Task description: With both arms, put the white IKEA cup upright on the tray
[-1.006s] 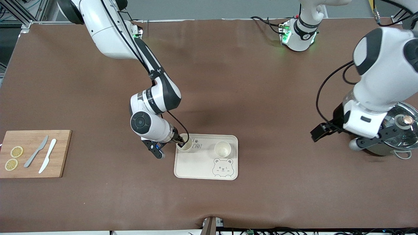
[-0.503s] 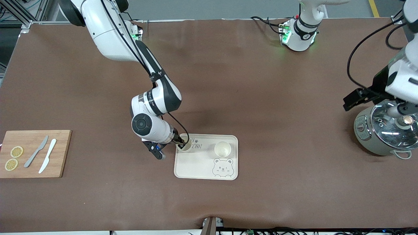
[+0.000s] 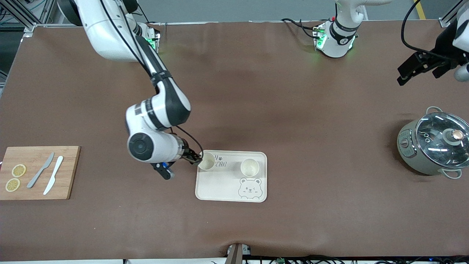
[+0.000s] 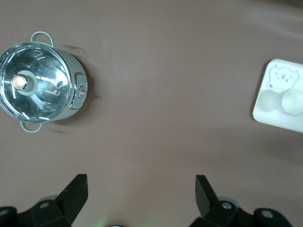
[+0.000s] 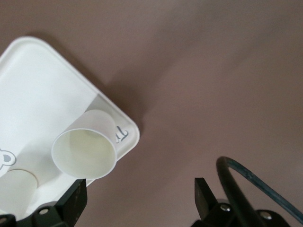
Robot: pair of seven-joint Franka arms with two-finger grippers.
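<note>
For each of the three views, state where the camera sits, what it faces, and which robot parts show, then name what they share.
Front view: high across the table, facing both bases; shows both arms, the right pincer beside the tray, the left pincer up over the table.
Left wrist view: on the left wrist, looking down at the pot and tray; its open fingertips show.
Right wrist view: on the right wrist, over the tray's corner and a cup; open fingertips show.
Shared: all see the tray with at least one upright cup.

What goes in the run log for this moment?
two white cups upright on cream bear tray | right gripper open beside tray | left gripper open, over table near grey pot
</note>
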